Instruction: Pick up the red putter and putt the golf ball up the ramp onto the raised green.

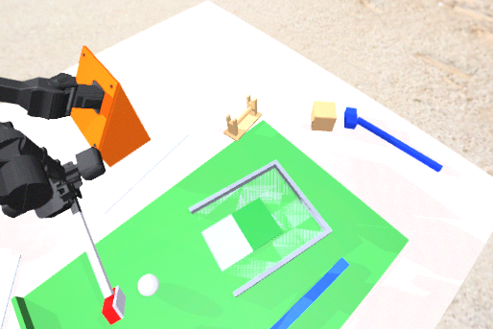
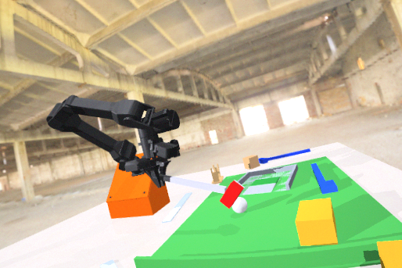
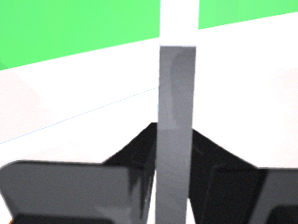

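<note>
My gripper (image 1: 73, 199) (image 2: 161, 177) (image 3: 172, 200) is shut on the grey grip end of the red putter. The putter's white shaft (image 1: 98, 258) (image 2: 195, 185) (image 3: 175, 115) slants down to its red head (image 1: 113, 307) (image 2: 231, 194), which sits low over the green mat (image 1: 345, 227) (image 2: 254, 236) at the near left. The white golf ball (image 1: 148, 284) (image 2: 239, 205) lies on the mat just right of the head, a small gap apart. The raised green (image 1: 259, 223) with its white ramp (image 1: 225, 244) sits inside a grey-walled frame (image 1: 307, 203) (image 2: 291, 173) at the mat's middle.
The orange robot base (image 1: 112, 117) (image 2: 137, 197) stands at the left. A tan rack (image 1: 243, 119) (image 2: 216, 174), a tan cube (image 1: 323, 115) (image 2: 250, 161) and a blue putter (image 1: 393, 141) (image 2: 285, 155) lie beyond the mat. A blue bar (image 1: 316, 290) (image 2: 322, 179) and yellow blocks (image 2: 316, 221) sit on it.
</note>
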You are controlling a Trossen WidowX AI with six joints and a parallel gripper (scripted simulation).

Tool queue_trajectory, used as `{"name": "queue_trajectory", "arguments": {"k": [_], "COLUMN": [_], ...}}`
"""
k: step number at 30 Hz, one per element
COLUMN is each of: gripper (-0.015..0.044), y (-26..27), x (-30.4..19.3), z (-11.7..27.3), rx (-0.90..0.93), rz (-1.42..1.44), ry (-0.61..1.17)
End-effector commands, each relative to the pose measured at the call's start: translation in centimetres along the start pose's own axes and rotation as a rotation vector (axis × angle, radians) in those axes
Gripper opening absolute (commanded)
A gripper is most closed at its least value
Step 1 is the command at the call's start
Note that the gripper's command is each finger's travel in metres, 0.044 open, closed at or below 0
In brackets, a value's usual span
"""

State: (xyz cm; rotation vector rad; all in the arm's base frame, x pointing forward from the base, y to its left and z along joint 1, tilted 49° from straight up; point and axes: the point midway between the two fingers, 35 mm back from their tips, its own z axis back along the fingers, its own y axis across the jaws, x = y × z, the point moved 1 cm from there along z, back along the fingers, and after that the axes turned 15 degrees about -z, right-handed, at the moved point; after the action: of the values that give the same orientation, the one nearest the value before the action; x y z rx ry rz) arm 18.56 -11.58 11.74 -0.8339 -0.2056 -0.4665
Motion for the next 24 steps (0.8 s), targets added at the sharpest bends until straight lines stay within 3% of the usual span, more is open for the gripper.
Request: {"name": "queue_trajectory", "arguments": {"k": [1,24], "gripper": [0.0,0.0], "y": [-0.1,-0.2], "x": [-0.1,-0.1], "z": [-0.9,-3.8], "rx": [-0.006,-0.007], "rz": [0.004,0.004], "ry": [-0.006,-0.007]}}
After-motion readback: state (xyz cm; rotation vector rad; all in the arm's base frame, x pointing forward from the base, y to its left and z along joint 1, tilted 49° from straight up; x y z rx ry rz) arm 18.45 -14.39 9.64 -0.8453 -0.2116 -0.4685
